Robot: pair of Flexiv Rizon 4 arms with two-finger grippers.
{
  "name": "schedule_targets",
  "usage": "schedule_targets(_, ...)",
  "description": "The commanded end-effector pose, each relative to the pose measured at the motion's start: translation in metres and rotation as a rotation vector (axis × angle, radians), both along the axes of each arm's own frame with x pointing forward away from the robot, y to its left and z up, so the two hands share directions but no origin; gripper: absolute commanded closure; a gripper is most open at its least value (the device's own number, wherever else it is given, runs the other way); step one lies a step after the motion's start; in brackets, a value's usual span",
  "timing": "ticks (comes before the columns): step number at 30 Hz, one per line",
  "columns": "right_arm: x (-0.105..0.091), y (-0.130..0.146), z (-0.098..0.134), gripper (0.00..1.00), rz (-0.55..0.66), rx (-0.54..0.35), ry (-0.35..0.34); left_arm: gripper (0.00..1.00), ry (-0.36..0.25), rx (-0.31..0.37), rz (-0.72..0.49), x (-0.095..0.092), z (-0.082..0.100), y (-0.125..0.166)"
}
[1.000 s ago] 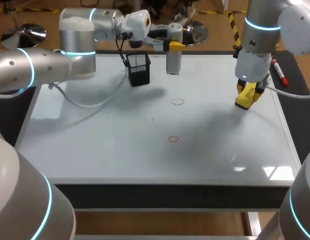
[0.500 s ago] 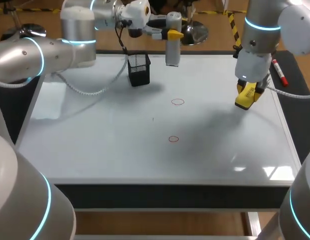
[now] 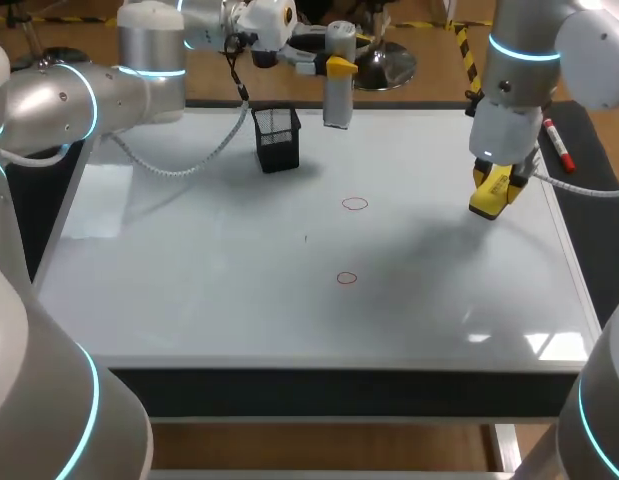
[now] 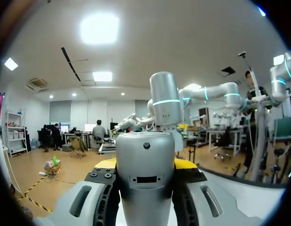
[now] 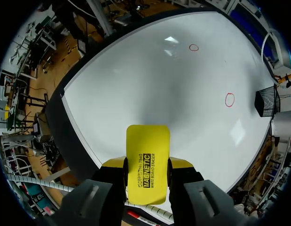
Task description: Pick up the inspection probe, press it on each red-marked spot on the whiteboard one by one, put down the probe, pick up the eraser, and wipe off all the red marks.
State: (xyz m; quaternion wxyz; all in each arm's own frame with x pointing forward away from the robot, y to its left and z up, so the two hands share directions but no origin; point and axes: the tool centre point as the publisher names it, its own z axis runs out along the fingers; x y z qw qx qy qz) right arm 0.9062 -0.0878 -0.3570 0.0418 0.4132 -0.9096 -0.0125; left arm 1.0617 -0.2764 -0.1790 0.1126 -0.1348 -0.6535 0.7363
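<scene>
Inspection probe, the silver cylinder with a rounded top (image 3: pixel 336 92), hangs upright at 12 o'clock above the white glossy whiteboard (image 3: pixel 189 280), just beside the black mesh pen cup (image 3: pixel 277 138). Your left gripper (image 4: pixel 145 164) is clamped on it from both sides. Its lower end hangs in the air above the board's far edge.

Your right gripper (image 5: pixel 146 165) is closed on the flat yellow magnetic eraser (image 5: pixel 147 155), hovering over the board near 3 o'clock, well apart from both marks.

Both small red circles are unwiped: one near the board's middle (image 3: pixel 355 204), the other (image 3: pixel 347 278) toward 6 o'clock from it.

The pictures give no trace of which spots were pressed. Judging by the probe held far from the circles and the eraser already in hand, the pressing step looks finished. What is left for you: release the probe at the far edge, then bring the eraser over each circle and wipe both off.
</scene>
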Motion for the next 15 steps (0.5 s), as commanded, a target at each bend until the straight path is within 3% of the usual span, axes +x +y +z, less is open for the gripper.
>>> schedule_targets(1, 0.0004, -0.0005, 0.0005, 1.00, 0.002, -0.002, 0.000, 1.00, 0.000, 0.000, -0.021, 0.0037, 0.0004, -0.0005)
schedule_targets(15, 0.0014, 0.0065, -0.0013, 1.00, 0.018, -0.005, 0.008, 1.00, 0.000, 0.000, -0.021, 0.0037, 0.0004, -0.0005)
